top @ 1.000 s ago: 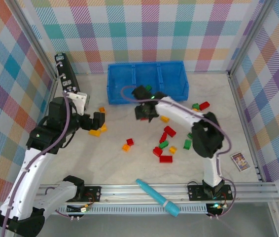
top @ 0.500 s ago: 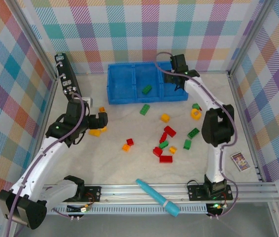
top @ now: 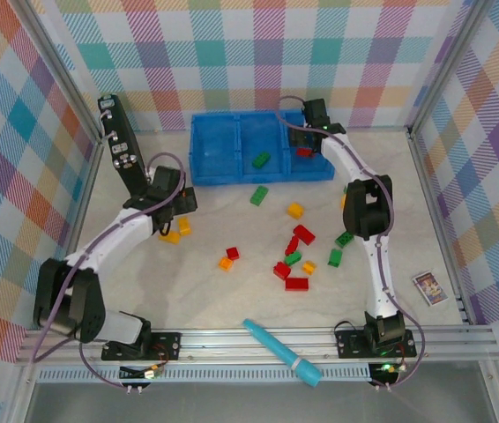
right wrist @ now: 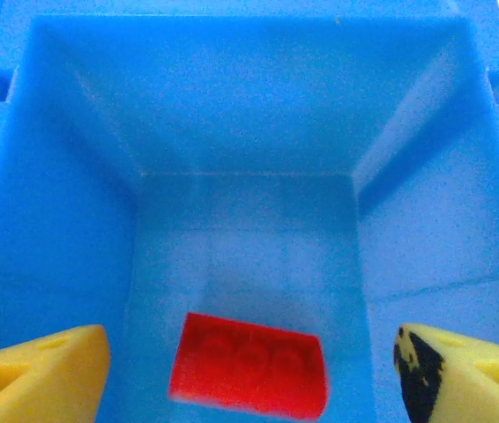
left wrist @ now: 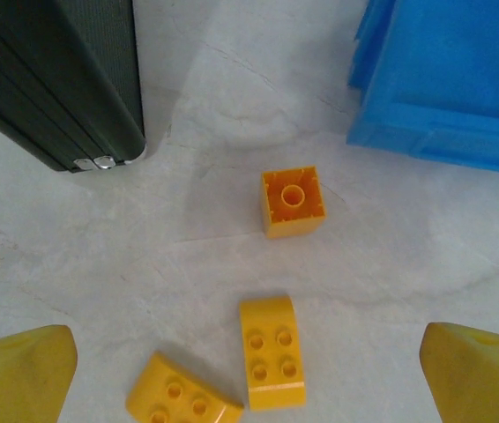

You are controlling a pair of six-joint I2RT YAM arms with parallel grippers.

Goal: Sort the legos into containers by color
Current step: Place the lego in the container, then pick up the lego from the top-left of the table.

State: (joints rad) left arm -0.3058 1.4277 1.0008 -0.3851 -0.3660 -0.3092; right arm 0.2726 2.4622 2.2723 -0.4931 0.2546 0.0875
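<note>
Left claw (top: pixel 177 203): spread wide, gripping nothing, well above the table (top: pixel 197 295).
Left fingertips (left wrist: pixel 20 374): 2 yellow pads at the bottom corners of the left wrist view, well apart, touching no brick.
Curved yellow lego (left wrist: pixel 271 363): lay flat between the left fingertips, studs up, clear of both pads.
Second yellow lego (left wrist: pixel 182 401): just beside the curved one, toward the left pad, studs up, partly cut off by the frame edge.
Orange lego (left wrist: pixel 294 201): ahead of the left claw, on its own, hollow underside up.
Black device (left wrist: pixel 55 79): ahead of the left claw and off to its left side, standing on the table.
Right claw (top: pixel 306 134): jaws stood wide with nothing gripped, poised above the right-end compartment.
Right fingertips (right wrist: pixel 33 370): 2 yellow pads, 1 at each lower corner of the right wrist view.
Red lego (right wrist: pixel 249 363): on the compartment floor straight below the right claw, between the pads, touching neither; slightly blurred.
Blue bin (right wrist: pixel 232 97): 3 compartments in a row, its right-end one under the right claw, its near corner ahead-right of the left claw.
Green lego (top: pixel 261 159): in the middle compartment, 1 over from the right claw on its left.
Scattered legos (top: pixel 296 283): red, green and yellow-orange bricks on the table, spread across its middle, toward the arm bases.
Teal stick (top: pixel 282 352): by the near rail, far from both claws.
Picture card (top: pixel 428 286): at the table's right side, far from the right claw.
</note>
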